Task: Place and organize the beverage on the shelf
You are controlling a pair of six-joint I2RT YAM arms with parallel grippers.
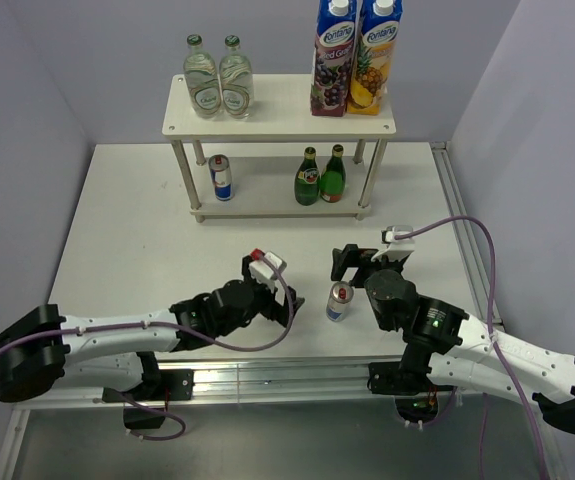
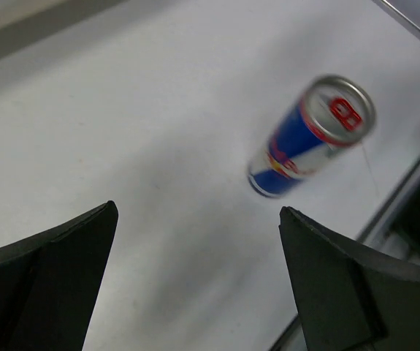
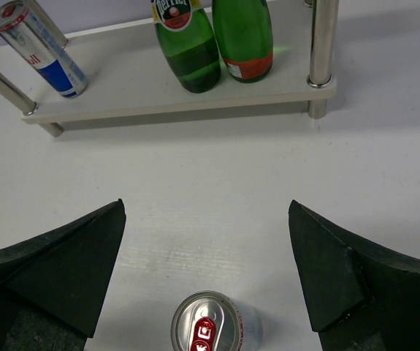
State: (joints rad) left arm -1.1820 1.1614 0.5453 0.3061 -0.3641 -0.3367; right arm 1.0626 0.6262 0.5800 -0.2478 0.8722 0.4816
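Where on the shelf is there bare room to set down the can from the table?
Lower board: a bare gap between the standing can and the green bottles. Top board: a gap between the clear bottles and juice cartons. Its right end is crowded.

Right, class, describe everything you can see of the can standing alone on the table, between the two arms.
The can is slim and metal-looking, silver on top with a red tab, blue and silver sides with red print. It stands upright on the white table, in front of the shelf, not on it. Nothing else touches it: the left end effector and right end effector are open and apart from it.
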